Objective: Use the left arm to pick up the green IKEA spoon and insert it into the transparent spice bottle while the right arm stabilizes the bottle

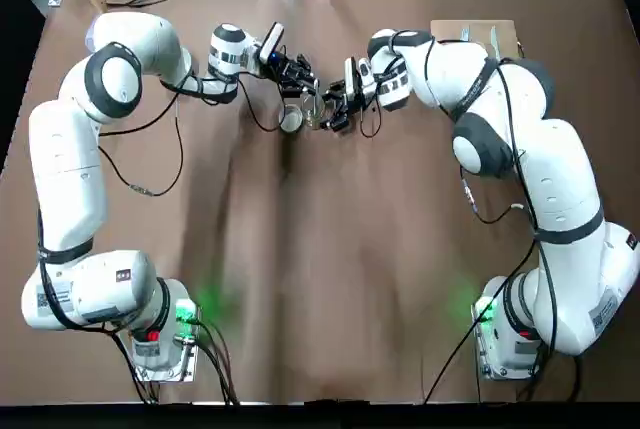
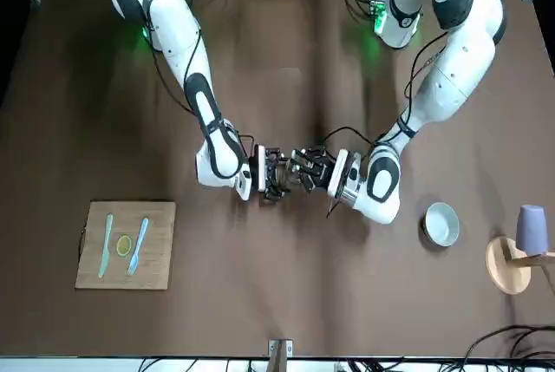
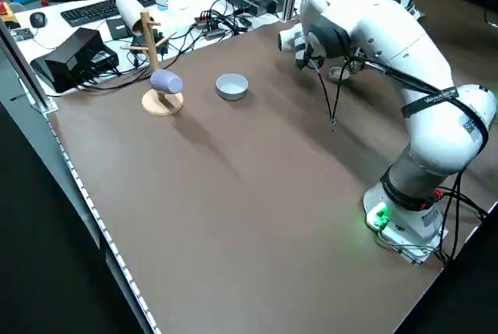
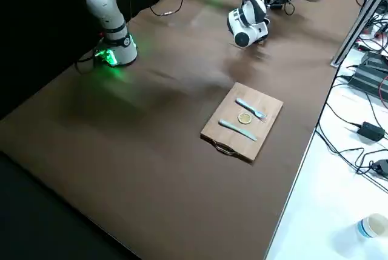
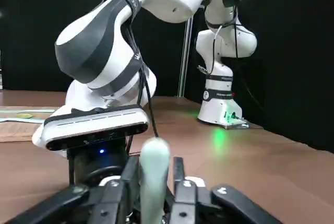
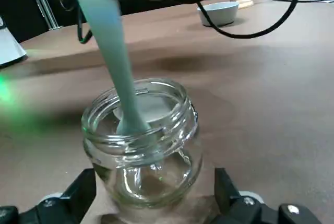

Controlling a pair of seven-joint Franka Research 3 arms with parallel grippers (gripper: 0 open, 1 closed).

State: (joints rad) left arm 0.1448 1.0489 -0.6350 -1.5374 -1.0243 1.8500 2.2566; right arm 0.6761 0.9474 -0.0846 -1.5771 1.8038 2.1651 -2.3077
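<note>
One left gripper (image 5: 155, 169) grasping the green spoon (image 6: 117, 51) at the spice bottle (image 6: 156, 174) mouth should pause until the right gripper (image 6: 155, 182), open astride it, gently closes.

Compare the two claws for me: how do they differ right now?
The left claw is shut on the pale green spoon; the right claw stands open, its fingers on either side of the clear glass jar. Both are dark, two-fingered, and meet close together over the table.

No readable text or labels.
</note>
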